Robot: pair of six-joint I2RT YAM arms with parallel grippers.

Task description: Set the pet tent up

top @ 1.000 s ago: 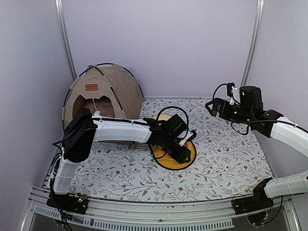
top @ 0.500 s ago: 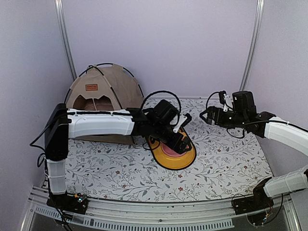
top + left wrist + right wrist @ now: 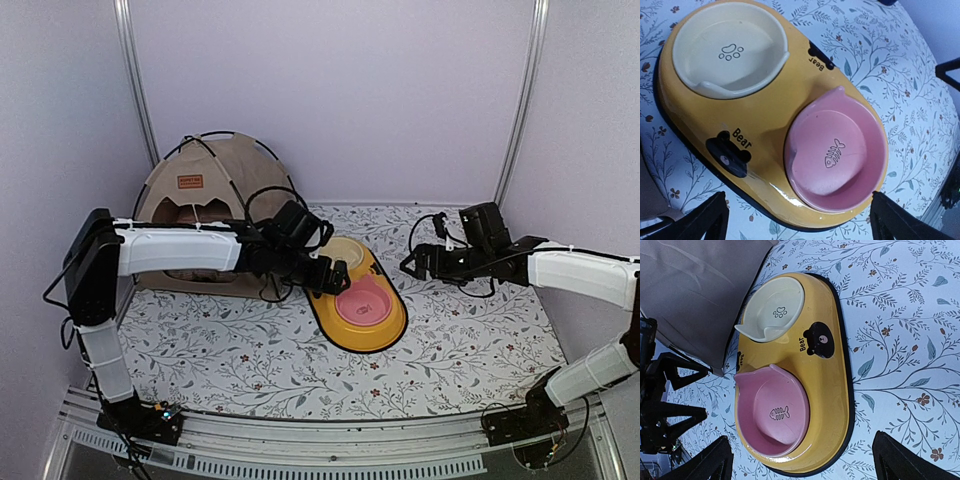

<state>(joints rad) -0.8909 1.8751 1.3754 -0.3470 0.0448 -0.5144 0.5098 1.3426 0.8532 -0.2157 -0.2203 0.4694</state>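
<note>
The tan pet tent (image 3: 228, 185) stands upright at the back left with its black crossed poles, brown label and arched doorway showing. Its fabric fills the top left of the right wrist view (image 3: 695, 285). My left gripper (image 3: 335, 275) hovers open at the left edge of the yellow bowl stand (image 3: 385, 335), just in front of the tent, with nothing between its fingers (image 3: 705, 222). My right gripper (image 3: 412, 265) hangs open to the right of the stand, also with nothing in it. Both wrist views look down on the stand (image 3: 765, 115) (image 3: 825, 380).
The bowl stand holds a cream bowl (image 3: 730, 50) and a pink bowl (image 3: 832, 150) and lies on the floral cloth (image 3: 470, 330) mid-table. Walls and metal posts (image 3: 135, 90) close in the back and sides. The left gripper (image 3: 665, 395) shows at the left edge of the right wrist view.
My left gripper has opened wide and drawn back left off the bowl stand toward the tent. The right arm has swung down and left toward the stand.
</note>
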